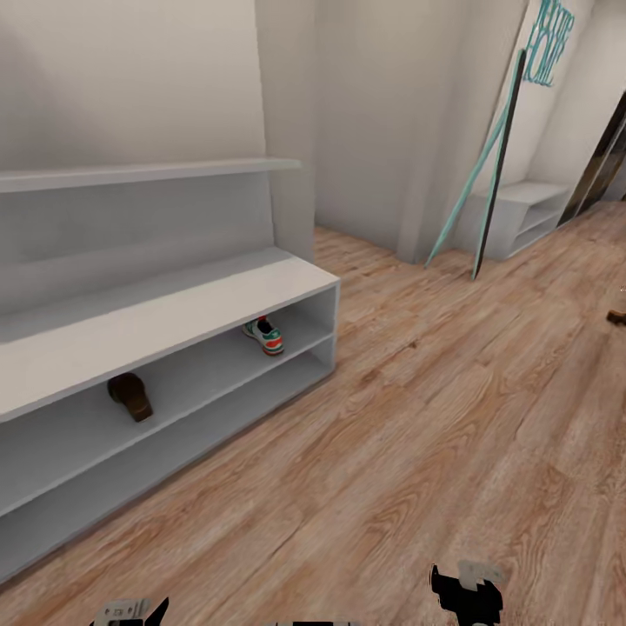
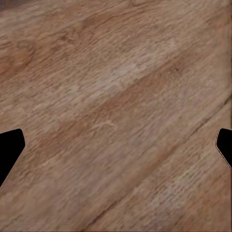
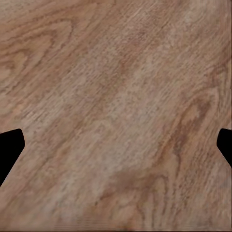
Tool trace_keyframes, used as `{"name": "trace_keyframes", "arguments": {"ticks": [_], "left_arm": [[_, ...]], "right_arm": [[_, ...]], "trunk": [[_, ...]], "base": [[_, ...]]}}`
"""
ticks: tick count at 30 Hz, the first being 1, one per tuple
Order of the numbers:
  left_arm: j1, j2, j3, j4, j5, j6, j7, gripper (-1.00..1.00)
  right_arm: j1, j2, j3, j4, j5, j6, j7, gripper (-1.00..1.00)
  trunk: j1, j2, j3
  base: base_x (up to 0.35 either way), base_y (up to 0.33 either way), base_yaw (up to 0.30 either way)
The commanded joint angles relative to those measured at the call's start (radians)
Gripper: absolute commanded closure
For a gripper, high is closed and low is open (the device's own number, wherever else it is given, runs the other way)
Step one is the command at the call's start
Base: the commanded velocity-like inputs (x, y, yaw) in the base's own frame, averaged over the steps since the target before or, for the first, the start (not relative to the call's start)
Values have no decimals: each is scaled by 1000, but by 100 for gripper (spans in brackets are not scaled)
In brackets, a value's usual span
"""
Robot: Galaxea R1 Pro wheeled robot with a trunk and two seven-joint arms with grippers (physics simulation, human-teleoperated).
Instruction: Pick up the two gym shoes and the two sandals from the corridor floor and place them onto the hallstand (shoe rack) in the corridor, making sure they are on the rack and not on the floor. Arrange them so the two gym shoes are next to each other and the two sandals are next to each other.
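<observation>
Pale grey rack (image 1: 174, 313): upper shelf holds one brown sandal (image 1: 130, 396) and, well apart, one white-green sneaker (image 1: 264, 335).

Grainy matt wood floor (image 1: 452, 417); smooth grey hallstand (image 1: 174, 304).

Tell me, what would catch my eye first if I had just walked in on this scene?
Probably the long pale grey hallstand along the left wall, with one brown sandal and one green-striped gym shoe sitting well apart on its upper open shelf. Next, the wide wood-plank corridor floor, and a small dark object at its far right edge, too cut off to identify.
</observation>
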State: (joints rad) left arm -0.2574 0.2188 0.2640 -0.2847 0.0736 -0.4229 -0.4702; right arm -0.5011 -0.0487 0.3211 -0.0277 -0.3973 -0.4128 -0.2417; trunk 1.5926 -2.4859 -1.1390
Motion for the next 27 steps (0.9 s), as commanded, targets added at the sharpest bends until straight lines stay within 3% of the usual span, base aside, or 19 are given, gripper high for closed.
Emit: {"name": "trace_keyframes", "arguments": {"ticks": [1,24,27], "left_arm": [[0,0,4,1,7,1,-7,-100],[0,-8,2,1,5,-12,4,-100],[0,-8,1,1,5,-12,4,-100]], "right_arm": [[0,0,8,0,-7,-1,-3,-100],[3,-2,9,0,-10,-1,-4,-100],[5,-1,9,0,-11,-1,-4,-100]], "trunk": [[0,0,-1],[0,0,-1],[-12,21,9]], "base": [[0,0,-300],[0,0,-300],[0,0,-300]]}}
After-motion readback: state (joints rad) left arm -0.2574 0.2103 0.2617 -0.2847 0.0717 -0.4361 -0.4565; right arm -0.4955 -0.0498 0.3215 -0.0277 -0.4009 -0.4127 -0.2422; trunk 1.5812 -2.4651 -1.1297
